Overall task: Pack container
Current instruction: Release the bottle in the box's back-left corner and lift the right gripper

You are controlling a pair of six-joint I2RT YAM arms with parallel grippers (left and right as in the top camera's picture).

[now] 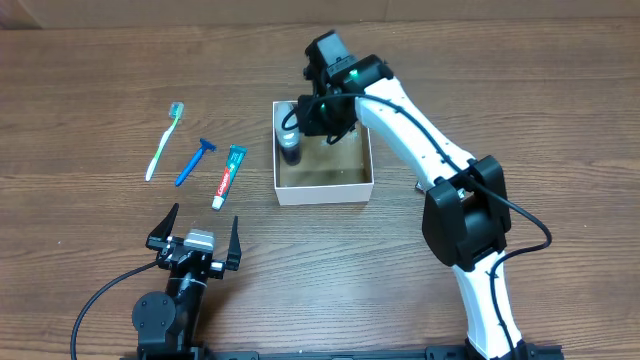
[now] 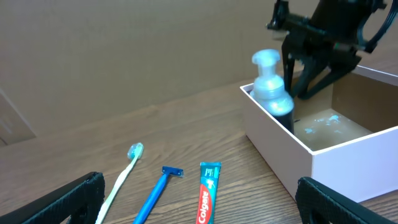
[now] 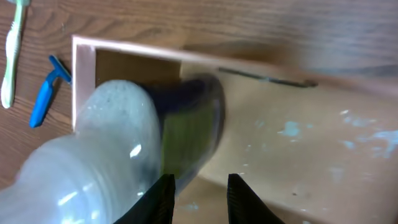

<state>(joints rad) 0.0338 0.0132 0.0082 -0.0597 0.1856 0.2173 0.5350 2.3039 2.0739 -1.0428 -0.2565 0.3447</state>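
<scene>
The left arm (image 1: 165, 310), black and folded short, crouches low. The left gripper (image 1: 205, 216), black with two fingers, points forward with its jaws spread wide. The right arm (image 1: 420, 135), white with black joints, stretches forward and leftward. The right gripper (image 3: 202, 198), black, tilts downward with its jaws narrowly parted.

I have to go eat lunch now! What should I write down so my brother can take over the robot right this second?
Left gripper: open, empty, raised over the table near the robot's base.
Right gripper: down inside the box, fingers apart, nothing between them, so it looks open.
Done: the bottle is in the box, tilted, on the side nearest the other things.
Left to pack: the toothbrush, razor and toothpaste, side by side on the table beside the box and nearer the left arm.
Probably lift the right arm out first.
</scene>
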